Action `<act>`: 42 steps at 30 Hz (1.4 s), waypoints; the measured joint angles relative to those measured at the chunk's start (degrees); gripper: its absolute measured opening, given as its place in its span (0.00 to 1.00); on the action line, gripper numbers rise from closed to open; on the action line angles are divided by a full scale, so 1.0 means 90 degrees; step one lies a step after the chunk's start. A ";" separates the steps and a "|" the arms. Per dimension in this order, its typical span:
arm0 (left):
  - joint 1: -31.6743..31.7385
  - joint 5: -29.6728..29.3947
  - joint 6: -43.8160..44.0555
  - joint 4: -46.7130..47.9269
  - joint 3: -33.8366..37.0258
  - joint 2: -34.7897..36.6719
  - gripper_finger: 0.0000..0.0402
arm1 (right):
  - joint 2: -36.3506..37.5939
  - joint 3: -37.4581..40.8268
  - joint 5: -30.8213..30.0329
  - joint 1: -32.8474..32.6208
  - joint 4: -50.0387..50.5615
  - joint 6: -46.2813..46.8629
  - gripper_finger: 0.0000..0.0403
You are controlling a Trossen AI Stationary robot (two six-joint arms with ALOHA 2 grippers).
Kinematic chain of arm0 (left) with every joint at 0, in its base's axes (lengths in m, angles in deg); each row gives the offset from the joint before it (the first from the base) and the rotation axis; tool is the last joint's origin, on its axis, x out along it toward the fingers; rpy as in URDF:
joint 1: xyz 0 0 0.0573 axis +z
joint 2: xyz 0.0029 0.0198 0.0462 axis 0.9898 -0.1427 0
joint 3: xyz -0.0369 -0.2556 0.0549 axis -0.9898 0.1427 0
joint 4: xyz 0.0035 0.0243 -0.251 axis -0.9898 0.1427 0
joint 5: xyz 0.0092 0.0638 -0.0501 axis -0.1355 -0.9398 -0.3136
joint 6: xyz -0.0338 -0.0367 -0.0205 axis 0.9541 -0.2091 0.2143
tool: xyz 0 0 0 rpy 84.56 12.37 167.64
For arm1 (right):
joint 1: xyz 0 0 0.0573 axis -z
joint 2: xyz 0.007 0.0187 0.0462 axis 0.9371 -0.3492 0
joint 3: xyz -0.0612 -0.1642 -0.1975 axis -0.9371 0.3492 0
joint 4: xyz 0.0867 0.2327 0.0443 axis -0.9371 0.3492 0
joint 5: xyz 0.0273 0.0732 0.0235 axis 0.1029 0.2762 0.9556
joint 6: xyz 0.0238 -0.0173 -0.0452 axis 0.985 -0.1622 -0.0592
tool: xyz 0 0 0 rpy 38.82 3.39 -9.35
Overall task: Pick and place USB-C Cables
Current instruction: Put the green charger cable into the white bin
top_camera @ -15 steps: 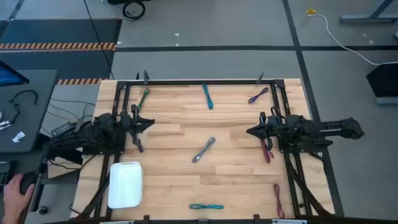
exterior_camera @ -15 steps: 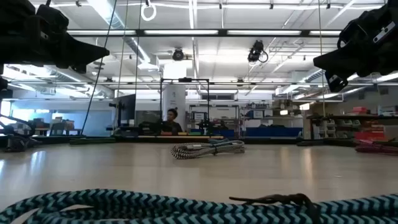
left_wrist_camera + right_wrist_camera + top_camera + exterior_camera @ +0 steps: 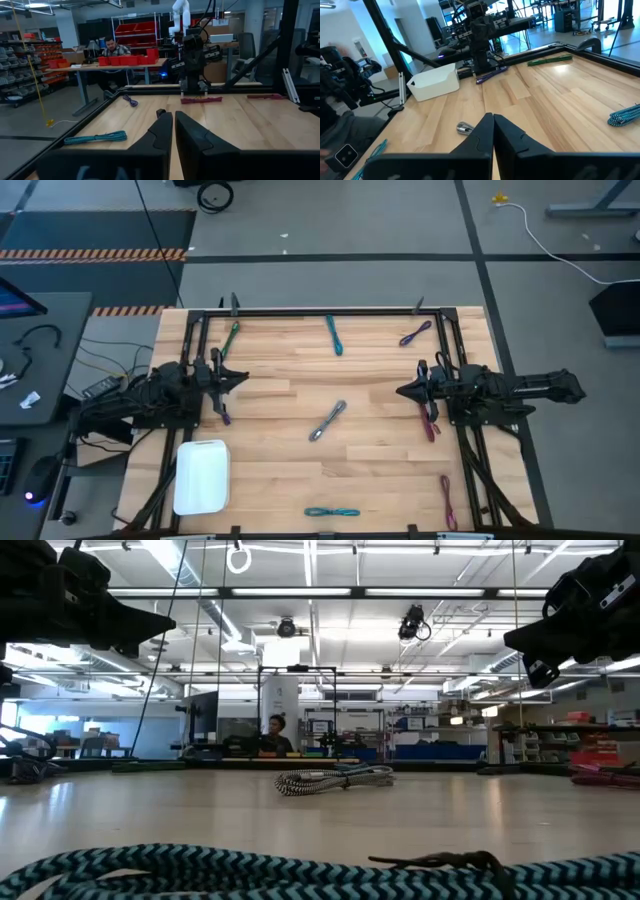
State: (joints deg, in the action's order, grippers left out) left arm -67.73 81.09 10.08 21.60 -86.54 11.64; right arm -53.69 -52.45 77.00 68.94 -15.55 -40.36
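Both arms hover above the table, touching nothing. My left gripper (image 3: 244, 377) is shut at the table's left side, and my right gripper (image 3: 401, 391) is shut at its right side; the two point at each other. Cable bundles lie flat on the wood: green (image 3: 231, 337), teal (image 3: 333, 335) and purple (image 3: 415, 333) near the far edge, grey (image 3: 328, 421) in the middle, magenta (image 3: 431, 423) under my right arm, purple (image 3: 222, 412) beside my left arm, teal (image 3: 332, 511) and magenta (image 3: 447, 500) near the near edge. The white tray (image 3: 202, 476) sits at the near left.
A black frame rail (image 3: 320, 311) runs around the tabletop. A side desk with loose black wires (image 3: 40, 335) stands left of the table. Bare wood lies between the two grippers. A person sits far behind the table (image 3: 276, 736).
Both arms have kept still and no cable has moved. A person's hand that rested at the lower left edge of the high view, beside the table, has gone from sight.
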 joint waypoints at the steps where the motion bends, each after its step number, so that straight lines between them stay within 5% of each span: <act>1: 0.0000 0.0001 0.0000 0.0000 0.0001 0.0000 0.07 | 0.0000 0.0000 0.0000 0.0002 0.0000 0.0002 0.03; 15: 0.0000 0.0000 0.0013 -0.0328 0.0000 0.0002 0.06 | -0.0002 0.0000 0.0000 0.0001 0.0000 0.0001 0.03; 24: -0.0192 0.0262 0.1218 -0.3567 -0.0179 -0.0404 0.06 | -0.0001 -0.0001 0.0000 0.0001 0.0000 0.0001 0.03; 29: -0.0304 -0.1669 0.0358 -0.1873 -0.1822 -0.2078 0.01 | -0.0002 0.0000 0.0000 0.0000 -0.0020 0.0002 0.03; 36: 0.0245 -0.5185 0.0721 0.3007 -0.5144 -0.5319 0.06 | -0.0002 0.0000 -0.0002 0.0000 -0.0093 0.0002 0.03; 39: 0.0828 -0.5179 0.1348 0.4878 -0.6262 -0.6504 0.10 | -0.0004 0.0000 -0.0002 0.0000 -0.0095 0.0000 0.03; 42: 0.1488 -0.4277 0.1535 0.6015 -0.6986 -0.7457 0.18 | -0.0005 0.0000 -0.0001 0.0000 -0.0104 0.0000 0.03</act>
State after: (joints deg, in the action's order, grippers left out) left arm -54.34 42.59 23.90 75.73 -149.41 -55.47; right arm -53.74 -52.45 77.00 68.95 -16.49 -40.36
